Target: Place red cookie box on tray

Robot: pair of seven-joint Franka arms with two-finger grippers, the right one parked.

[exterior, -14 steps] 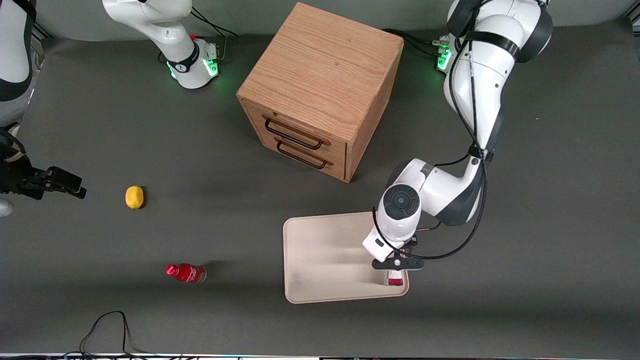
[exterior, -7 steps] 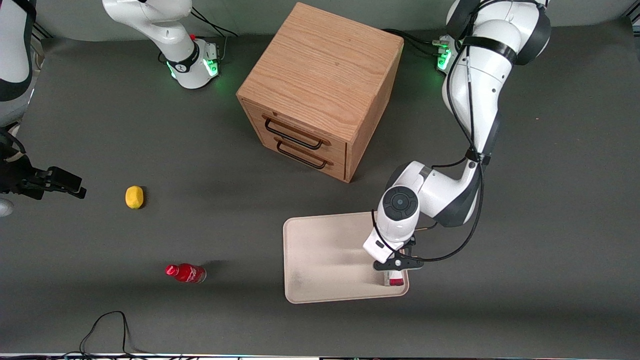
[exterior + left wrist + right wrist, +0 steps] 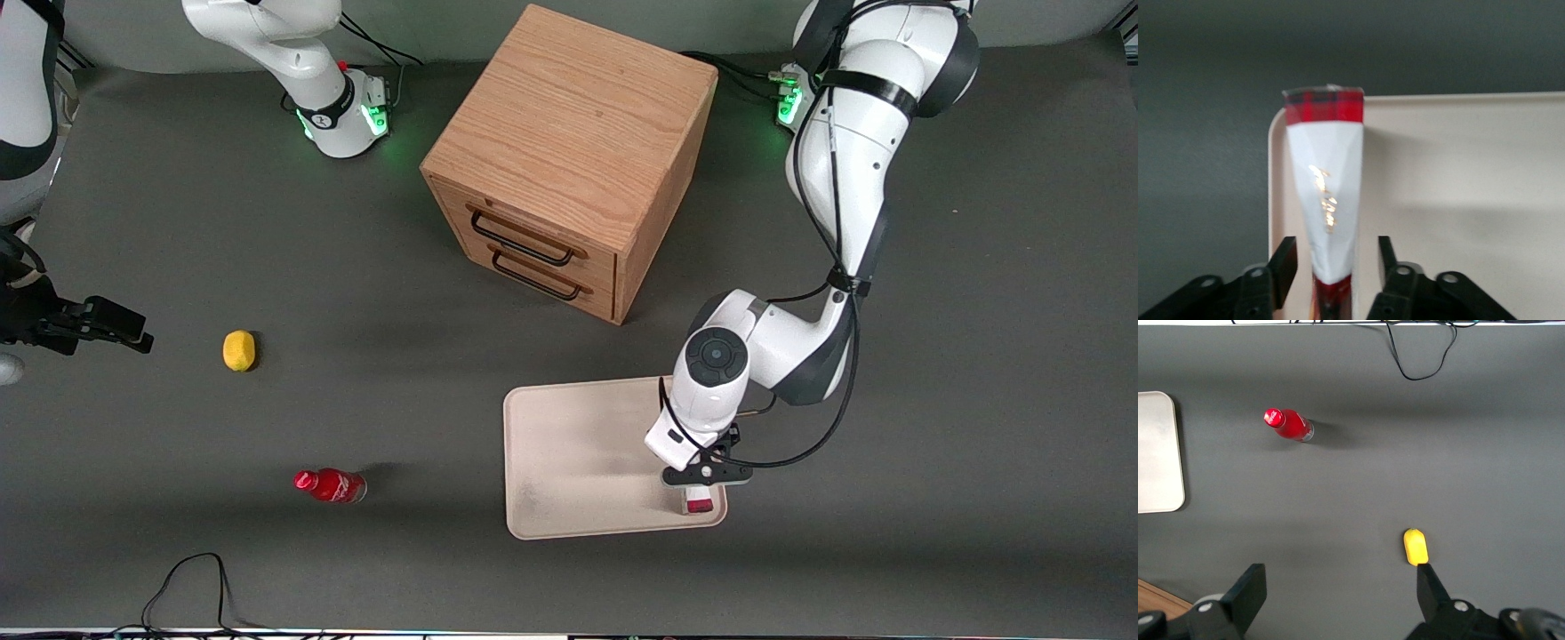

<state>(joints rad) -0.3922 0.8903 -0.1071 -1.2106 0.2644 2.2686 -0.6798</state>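
Your inventory for this moment: one tray [image 3: 569, 462], cream with a low rim and rounded corners, lying flat on the dark grey table [image 3: 267, 222] in the lower centre of the front frame, nearer the camera than the wooden drawer cabinet [image 3: 569, 160]. One red cookie box [image 3: 699, 505], red and white, lying on the tray along its edge toward the working arm's end of the table; only its red end shows in the front frame, at the tray's lower right corner, the rest hidden under the arm. One pincer [image 3: 701, 484], directly above that box; in the wrist view you see its two black fingers [image 3: 1286, 263] standing apart, one on each side of the box [image 3: 1325, 200] with a gap of tray [image 3: 1458, 173] showing between each finger and the carton, so nothing is clamped. One small red bottle [image 3: 331, 486], lying on its side on the table in the lower left of the front frame, well apart from the tray. One yellow lemon-like item [image 3: 238, 349], on the table at mid-left, farther from the camera than the bottle. One black cable [image 3: 191, 578], looped at the bottom left edge.
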